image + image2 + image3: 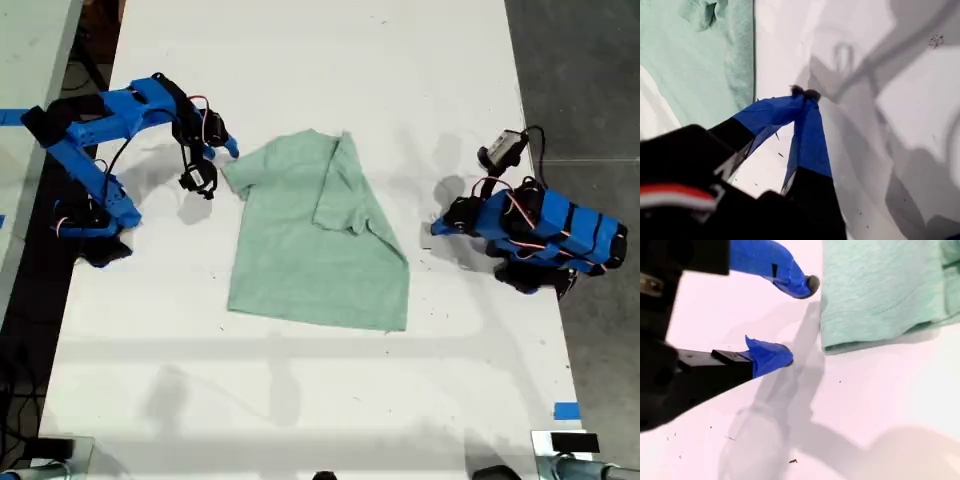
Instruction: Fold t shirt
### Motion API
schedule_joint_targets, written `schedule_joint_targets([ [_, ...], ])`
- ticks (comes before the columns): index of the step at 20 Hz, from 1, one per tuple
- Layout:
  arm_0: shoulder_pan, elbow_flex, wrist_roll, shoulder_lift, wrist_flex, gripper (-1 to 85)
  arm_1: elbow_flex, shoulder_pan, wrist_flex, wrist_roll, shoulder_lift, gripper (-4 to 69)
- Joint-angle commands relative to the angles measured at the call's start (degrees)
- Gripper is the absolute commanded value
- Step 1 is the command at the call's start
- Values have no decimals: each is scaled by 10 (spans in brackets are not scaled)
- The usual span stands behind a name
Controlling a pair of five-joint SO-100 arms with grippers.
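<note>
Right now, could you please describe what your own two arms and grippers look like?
Both arms are bright blue plastic with black motor blocks and thin red, black and white cables. My first gripper has tapered blue fingers with small dark tips; my second gripper has the same blue fingers on a black body.

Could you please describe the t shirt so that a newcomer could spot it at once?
On the white table, look between the blue arm at the exterior view's left and the blue arm at its right. The t shirt lies flat there, one side folded inward. It alone is cloth and pale mint green.
</note>
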Motion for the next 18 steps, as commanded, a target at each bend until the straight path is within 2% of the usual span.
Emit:
schedule_joint_targets([
  [1,33,-1,4,-8,-12,177,-2,3,3,5,-2,-19],
  [6,52,-1,13,-25,-20,152,-2,4,3,5,-2,-19],
  [7,47,-4,18,-42,-22,123,-2,4,3,5,-2,-19],
  [8,40,-8,21,-59,-21,41,-2,4,3,5,-2,-19],
  [9,36,-11,22,-70,-20,-1,-2,4,3,5,-2,-19],
  [11,32,-29,22,-85,-6,-2,-2,4,3,5,-2,-19],
  [14,41,-133,10,-93,93,-2,-2,3,3,5,-2,-19],
  [18,140,-335,-63,-101,217,-2,-2,4,3,5,-2,-19],
])
